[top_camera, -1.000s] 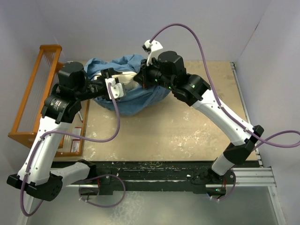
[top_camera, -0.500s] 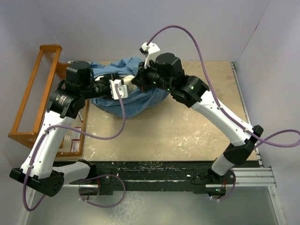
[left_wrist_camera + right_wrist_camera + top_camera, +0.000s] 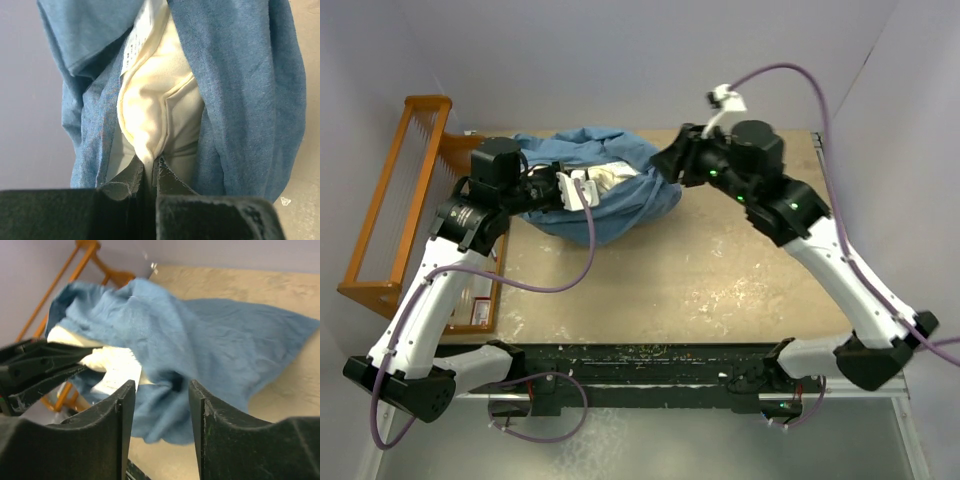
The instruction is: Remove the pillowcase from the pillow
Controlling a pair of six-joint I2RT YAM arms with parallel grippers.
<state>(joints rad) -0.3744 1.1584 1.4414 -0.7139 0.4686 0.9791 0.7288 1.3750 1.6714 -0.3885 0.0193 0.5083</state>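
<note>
Left claw [image 3: 150, 167] first: a sec ago its jaws stood apart, now they're together, clamped on a fold of the cream pillow [image 3: 160, 95] where it pokes out thru the mouth of the blue pillowcase [image 3: 240, 75]. So the left arm has got hold of the pillow itself, not the cloth.

Right claw [image 3: 160, 400] did the opposite. It was pinched onto the cream pillow at the case's opening. Now its jaws are apart w/ nothing between them, and the arm has swung back toward the right, tips just beside the case's right edge.

What I make of it: looks like a hand-over of roles. The left arm anchors the pillow and the right is freed to grip the case instead, prob. further from the opening, and drag it off. Task is nowhere near done tho. The pillow sits mostly inside the case, only a cream strip showing, and the whole bundle lies at the far left-centre of the desk [image 3: 720, 270], next to the orange wooden rack [image 3: 390, 220].

Writing: the pillow's small white tag [image 3: 136, 42] carries rows of fine print, too small to read. No brand or other lettering I can make out anywhere.
</note>
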